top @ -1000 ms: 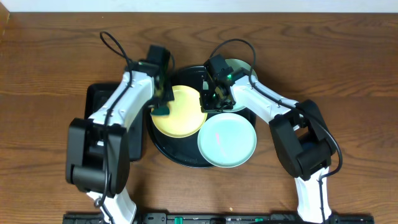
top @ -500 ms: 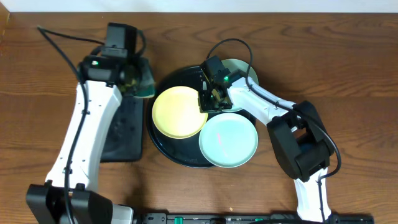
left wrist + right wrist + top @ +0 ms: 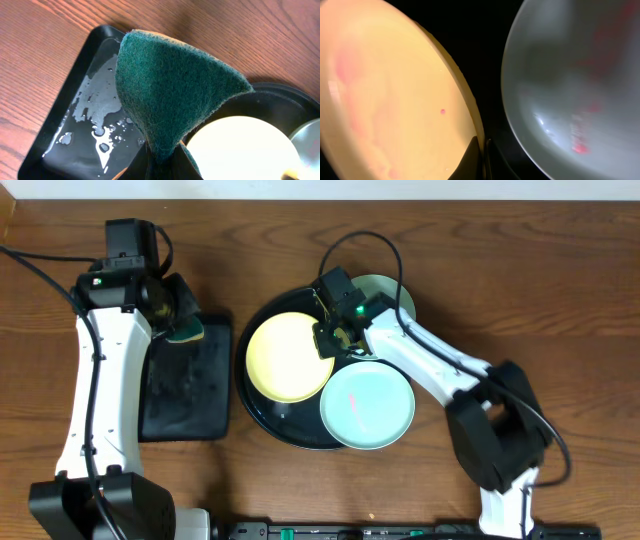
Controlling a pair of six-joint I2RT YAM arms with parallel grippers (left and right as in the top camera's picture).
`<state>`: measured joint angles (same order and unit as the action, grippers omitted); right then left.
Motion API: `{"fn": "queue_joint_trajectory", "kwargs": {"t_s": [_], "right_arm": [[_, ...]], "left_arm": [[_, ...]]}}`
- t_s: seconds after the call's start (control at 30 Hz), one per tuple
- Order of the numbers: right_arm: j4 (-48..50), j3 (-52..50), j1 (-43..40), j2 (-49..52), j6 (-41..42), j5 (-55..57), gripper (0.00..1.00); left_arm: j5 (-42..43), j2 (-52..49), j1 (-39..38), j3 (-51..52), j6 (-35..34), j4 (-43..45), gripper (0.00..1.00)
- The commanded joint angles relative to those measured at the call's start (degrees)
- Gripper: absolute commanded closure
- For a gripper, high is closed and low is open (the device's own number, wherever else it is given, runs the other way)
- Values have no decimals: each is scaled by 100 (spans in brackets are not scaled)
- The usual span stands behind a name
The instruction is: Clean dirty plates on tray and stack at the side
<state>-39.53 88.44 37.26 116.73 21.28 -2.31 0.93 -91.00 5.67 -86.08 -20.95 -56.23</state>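
left gripper (image 3: 178,315), clamping the green sponge (image 3: 167,95), has swung left off the yellow plate (image 3: 287,358) to the sponge tray (image 3: 185,395) while right gripper (image 3: 334,342) pinches the plate's rim, so probably just holding the sponge clear.

The tray (image 3: 268,416) is large, round, glossy black, and it lies on the dark brown wood-grain tabletop (image 3: 560,300). All three plates are on the tray. The pale yellow plate (image 3: 288,358) lies on the left half; it has faint pink stains, and its right edge is pinched by the right gripper (image 3: 335,345). One aqua-mint plate (image 3: 366,405) lies at the front right, reaching over the rim. The second aqua-mint plate (image 3: 392,292) lies at the back right, partly hidden. The right wrist view shows red smears on an aqua plate.
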Motion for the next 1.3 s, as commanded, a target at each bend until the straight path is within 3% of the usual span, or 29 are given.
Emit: {"fn": "queue_joint_trajectory", "kwargs": {"t_s": [0.0, 0.57, 0.9, 1.03, 1.27], "right_arm": [[-59, 96, 203, -498, -402, 1093, 99], [-26, 96, 1808, -1226, -984, 6129, 99], [586, 96, 2406, -1226, -1268, 8032, 99], [946, 96, 2474, -1226, -1764, 8201, 99], [1023, 96, 2463, -1226, -1810, 8105, 99]], "left_arm": [[-28, 2, 55, -70, 76, -7, 92], [-28, 2, 52, -39, 74, -31, 93], [-28, 2, 52, -39, 74, -28, 93], [-28, 2, 52, -39, 74, -28, 93], [-28, 2, 52, -39, 74, -31, 92]]}}
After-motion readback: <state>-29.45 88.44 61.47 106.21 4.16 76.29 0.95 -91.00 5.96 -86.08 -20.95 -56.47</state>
